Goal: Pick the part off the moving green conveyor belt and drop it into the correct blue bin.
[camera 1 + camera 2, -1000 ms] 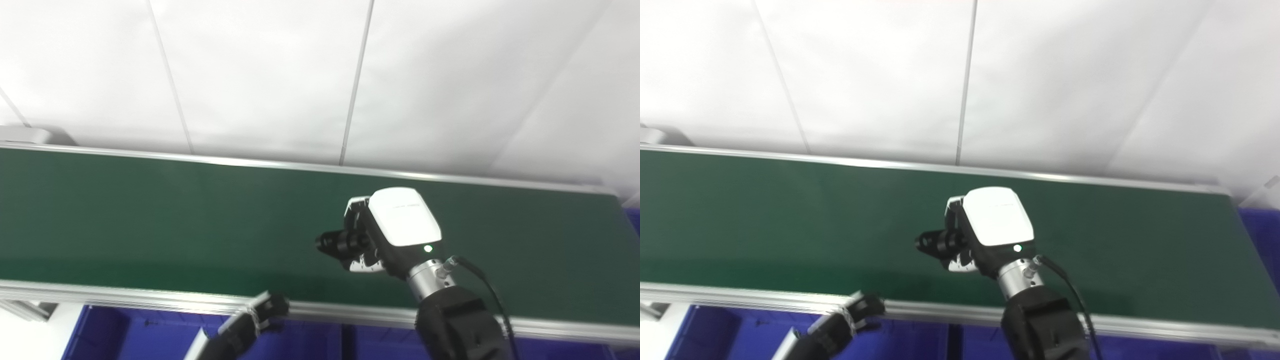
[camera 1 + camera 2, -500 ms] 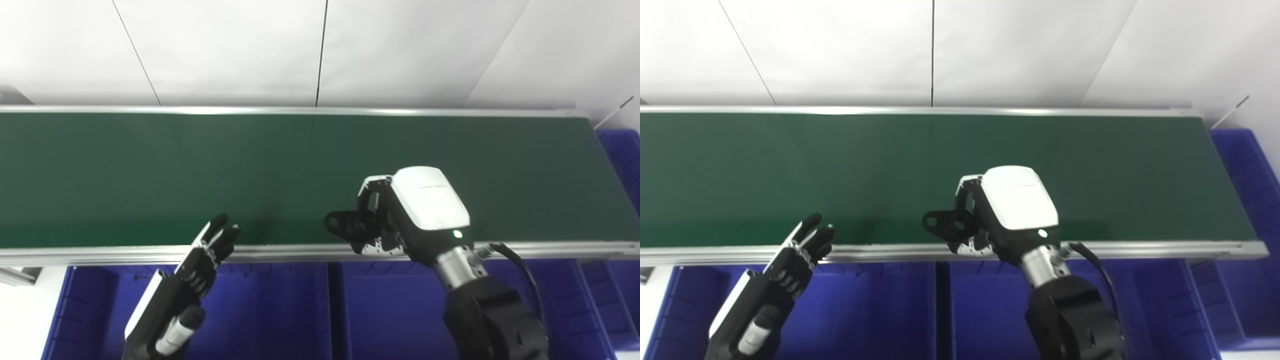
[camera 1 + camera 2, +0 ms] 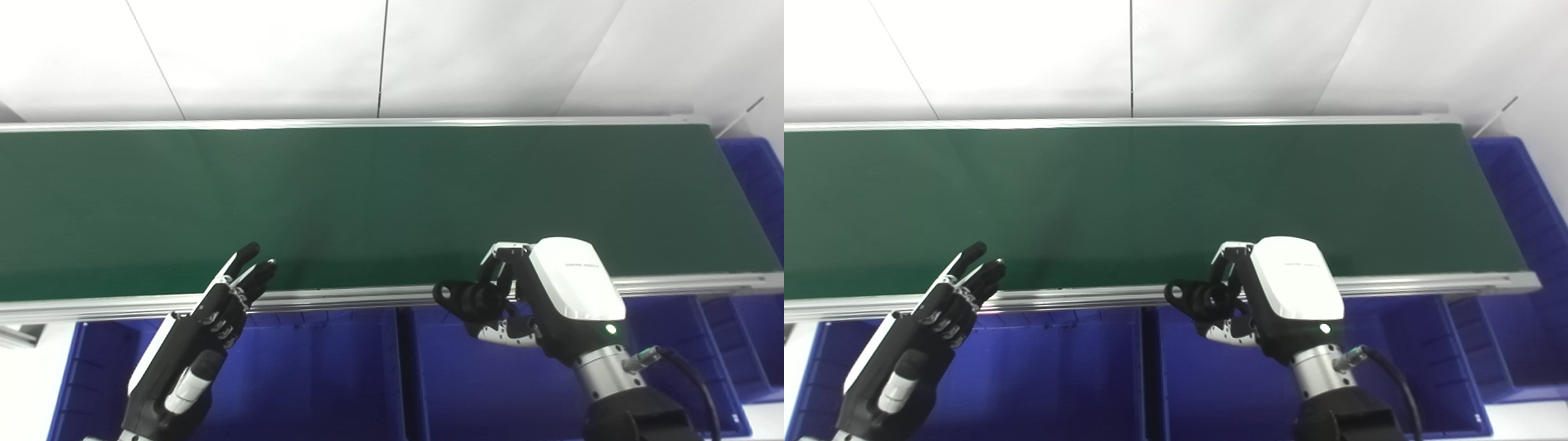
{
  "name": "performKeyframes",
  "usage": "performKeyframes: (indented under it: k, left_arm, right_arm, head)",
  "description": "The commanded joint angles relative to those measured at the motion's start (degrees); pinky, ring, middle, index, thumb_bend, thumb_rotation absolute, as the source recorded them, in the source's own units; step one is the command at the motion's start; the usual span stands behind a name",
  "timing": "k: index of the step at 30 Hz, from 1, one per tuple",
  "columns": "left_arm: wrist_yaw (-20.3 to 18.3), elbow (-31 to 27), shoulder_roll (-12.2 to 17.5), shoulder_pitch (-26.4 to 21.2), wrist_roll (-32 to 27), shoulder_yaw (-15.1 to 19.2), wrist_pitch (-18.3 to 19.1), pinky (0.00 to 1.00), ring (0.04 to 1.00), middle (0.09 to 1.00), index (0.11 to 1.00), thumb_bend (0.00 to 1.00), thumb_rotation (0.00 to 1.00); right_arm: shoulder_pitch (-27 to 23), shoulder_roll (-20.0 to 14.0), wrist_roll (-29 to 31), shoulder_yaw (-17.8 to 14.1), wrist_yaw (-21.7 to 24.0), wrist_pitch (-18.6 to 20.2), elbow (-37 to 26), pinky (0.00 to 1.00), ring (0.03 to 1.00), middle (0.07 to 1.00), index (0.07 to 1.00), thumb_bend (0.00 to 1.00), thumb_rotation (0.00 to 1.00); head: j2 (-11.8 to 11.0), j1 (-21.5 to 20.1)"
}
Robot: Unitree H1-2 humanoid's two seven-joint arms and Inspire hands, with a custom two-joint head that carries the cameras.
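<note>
My right hand [image 3: 539, 300] is shut on a small black part [image 3: 460, 296] with round holes, which sticks out to the left of the fingers. The part hangs just past the near rail of the green conveyor belt [image 3: 367, 202], over the middle blue bin [image 3: 465, 380]. My left hand [image 3: 211, 318] is open, fingers stretched toward the belt's near rail, above the left blue bin [image 3: 300, 380]. It holds nothing. No other part shows on the belt.
A row of blue bins runs below the belt's near rail, with one more blue bin [image 3: 759, 177] at the belt's right end. A white panelled wall [image 3: 380, 55] stands behind the belt.
The camera has tilted down, bringing the bins and my left hand into view. My right hand has carried the black part off the belt and back over the near rail to above the middle bin.
</note>
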Motion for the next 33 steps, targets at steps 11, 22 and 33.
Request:
performKeyframes:
  k: [11, 22, 33]
  left_arm:
    - [-2.18, -1.06, 0.82, -1.26, -2.6, 1.93, 0.79, 0.97, 0.954, 0.903, 0.954, 0.74, 0.76]
    - [-3.71, -1.63, 1.53, -3.9, -2.8, 1.9, 3.49, 0.95, 0.952, 0.917, 0.956, 0.77, 0.74]
    - [-4.06, -0.6, 0.71, -4.61, -3.08, 2.1, 2.93, 0.94, 0.939, 0.898, 0.935, 0.77, 0.72]
  right_arm:
    - [4.03, 0.34, -2.65, -5.47, 1.84, -4.86, -0.41, 0.23, 0.308, 0.393, 0.486, 0.51, 0.14]
    - [7.03, 4.19, -11.14, -4.33, 3.13, -6.56, 3.63, 0.37, 0.446, 0.526, 0.561, 0.67, 0.29]
    - [8.51, 6.14, -14.85, -2.41, 3.2, -8.37, 5.46, 0.79, 0.812, 0.858, 0.843, 1.0, 0.79]
  head:
    - [1.03, -0.35]
    - [1.58, -0.37]
    - [1.58, 1.9]
